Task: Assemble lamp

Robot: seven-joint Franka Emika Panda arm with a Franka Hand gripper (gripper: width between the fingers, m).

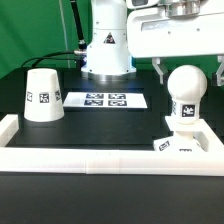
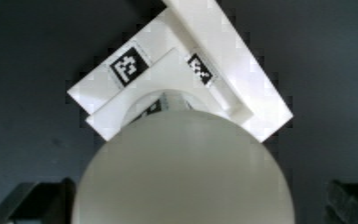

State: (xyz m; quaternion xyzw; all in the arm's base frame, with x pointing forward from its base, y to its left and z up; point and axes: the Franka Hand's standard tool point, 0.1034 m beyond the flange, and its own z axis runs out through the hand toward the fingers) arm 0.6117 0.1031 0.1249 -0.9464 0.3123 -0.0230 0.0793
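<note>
The bulb (image 1: 186, 88) stands upright on the base (image 1: 195, 141), in the near tabletop corner at the exterior view's right, just inside the border rail (image 1: 90, 160). The gripper (image 1: 190, 68) hangs directly above it, and its fingers (image 1: 160, 68) are apart, one on each side of the round head. The bulb's long axis is vertical, toward the wrist. It is smooth and white, with a tag on the stem. The shade (image 1: 42, 95) stands well apart, toward the opposite edge
</note>
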